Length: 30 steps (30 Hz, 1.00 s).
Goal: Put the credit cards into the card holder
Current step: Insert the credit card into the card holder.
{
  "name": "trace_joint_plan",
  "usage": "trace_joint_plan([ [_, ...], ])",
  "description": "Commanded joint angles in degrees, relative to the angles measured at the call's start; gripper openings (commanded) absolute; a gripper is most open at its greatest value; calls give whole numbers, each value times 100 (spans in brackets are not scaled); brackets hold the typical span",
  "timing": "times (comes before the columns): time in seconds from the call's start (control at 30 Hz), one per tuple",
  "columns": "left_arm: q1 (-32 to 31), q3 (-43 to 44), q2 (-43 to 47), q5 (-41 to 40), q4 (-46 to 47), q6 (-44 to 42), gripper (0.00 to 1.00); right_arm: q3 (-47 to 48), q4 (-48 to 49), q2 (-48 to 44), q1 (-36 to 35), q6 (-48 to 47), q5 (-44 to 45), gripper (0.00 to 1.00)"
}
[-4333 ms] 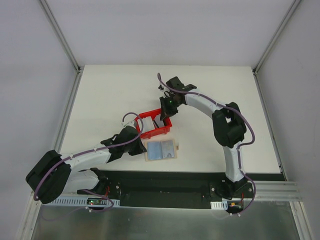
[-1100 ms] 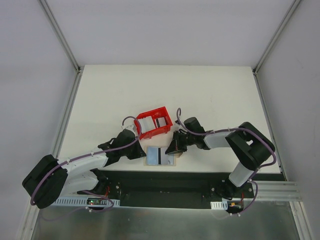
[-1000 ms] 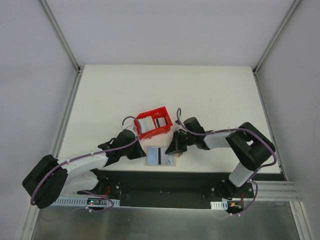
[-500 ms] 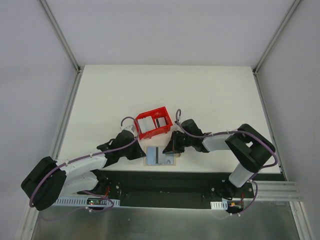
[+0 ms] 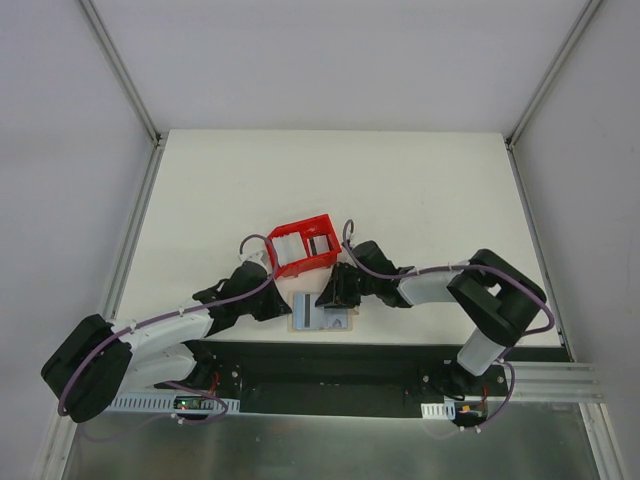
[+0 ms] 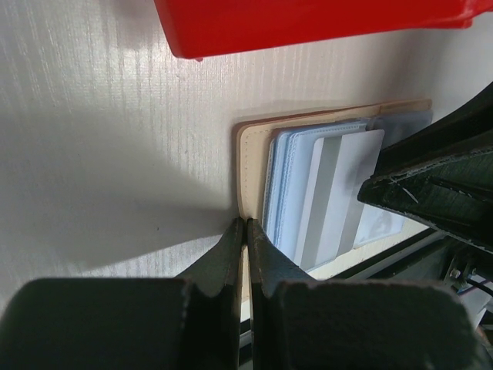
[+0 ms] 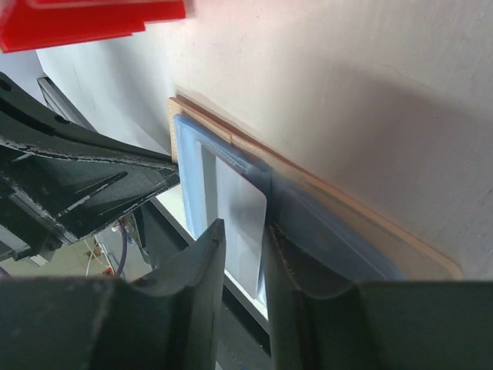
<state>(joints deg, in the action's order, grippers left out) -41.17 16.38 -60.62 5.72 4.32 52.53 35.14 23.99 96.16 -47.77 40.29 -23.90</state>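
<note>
Tan card holder [image 5: 340, 321] open flat on the white counter [image 5: 430, 200] toward 6 o'clock, just at the 6 o'clock side of the red two-compartment bin [image 5: 310, 262], pale blue lining up. On the lining, a whitish credit card [image 6: 343, 193] with a dark stripe, lying across the pockets; how far inside a pocket, unclear. Left fingers [image 6: 245, 225] clenched tight with nothing between them, tips down at the counter, touching the holder's tan rim from its 9 o'clock side. Right fingers [image 7: 243, 231] released, narrowly parted, low over the holder's 12 o'clock edge, the card's face showing through the gap; contact with the card not clear. Whitish shapes in the bin's compartments, too small to count.
</note>
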Motion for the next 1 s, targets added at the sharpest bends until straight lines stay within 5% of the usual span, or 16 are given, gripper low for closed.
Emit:
trace_joint_plan([
  [0.0,30,-118,86,-88,8,64,0,55,-578,-369,-31,-293,701,33],
  [0.2,30,-144,85,-62,16,29,0,-6,-1256,-958,-40,-637,1116,43],
  [0.97,30,-65,-20,-9,166,73,0,1021,-1265,-142,-655,-733,553,38],
])
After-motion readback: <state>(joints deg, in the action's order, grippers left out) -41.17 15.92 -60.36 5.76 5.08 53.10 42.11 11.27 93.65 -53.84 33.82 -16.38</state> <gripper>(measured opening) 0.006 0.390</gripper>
